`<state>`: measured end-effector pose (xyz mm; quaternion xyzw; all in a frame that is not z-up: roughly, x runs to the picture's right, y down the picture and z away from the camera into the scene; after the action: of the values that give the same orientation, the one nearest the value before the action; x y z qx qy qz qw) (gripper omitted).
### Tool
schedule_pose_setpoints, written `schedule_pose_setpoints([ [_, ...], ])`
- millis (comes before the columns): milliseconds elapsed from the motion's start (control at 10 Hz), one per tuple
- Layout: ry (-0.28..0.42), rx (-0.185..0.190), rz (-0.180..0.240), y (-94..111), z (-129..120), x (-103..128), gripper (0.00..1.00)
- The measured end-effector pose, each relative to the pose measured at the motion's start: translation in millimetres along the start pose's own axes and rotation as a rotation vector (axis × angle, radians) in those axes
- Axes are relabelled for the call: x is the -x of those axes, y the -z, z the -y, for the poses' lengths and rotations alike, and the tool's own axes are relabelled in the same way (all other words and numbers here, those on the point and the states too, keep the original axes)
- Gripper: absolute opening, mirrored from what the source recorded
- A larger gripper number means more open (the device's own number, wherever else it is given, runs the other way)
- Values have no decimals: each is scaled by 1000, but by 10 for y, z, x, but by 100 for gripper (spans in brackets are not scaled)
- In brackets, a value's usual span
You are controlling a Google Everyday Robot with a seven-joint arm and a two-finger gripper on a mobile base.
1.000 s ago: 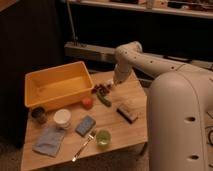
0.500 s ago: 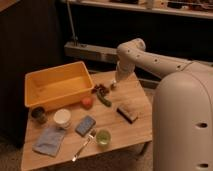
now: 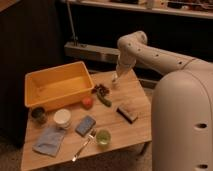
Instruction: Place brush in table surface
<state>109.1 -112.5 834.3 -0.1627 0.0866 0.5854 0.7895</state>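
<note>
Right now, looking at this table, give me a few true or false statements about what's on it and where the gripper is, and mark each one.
1. The yellow tub sits at the table's far left corner. True.
2. The gripper hangs over the tub. False: it is at the table's far edge, right of the tub.
3. The fork lies near the front edge, beside the green cup. True.
4. The dark block is inside the tub. False: it lies on the table, right of centre.
5. The blue cloth lies at the front left. True.
</note>
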Motion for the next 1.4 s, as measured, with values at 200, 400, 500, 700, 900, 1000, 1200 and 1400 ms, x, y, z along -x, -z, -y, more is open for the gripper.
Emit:
schedule_pose_setpoints([
  [200,2,-16,22,248,77,154,7],
  [400,7,-32,62,552,128,293,7],
  [500,11,-42,81,671,148,326,7],
  [700,5,-48,103,815,185,357,7],
  [900,-5,-42,107,780,215,316,7],
  [1000,-13,-27,108,716,214,280,7],
  [1200,-17,6,101,589,208,216,7],
  [1400,-13,25,96,428,89,161,7],
])
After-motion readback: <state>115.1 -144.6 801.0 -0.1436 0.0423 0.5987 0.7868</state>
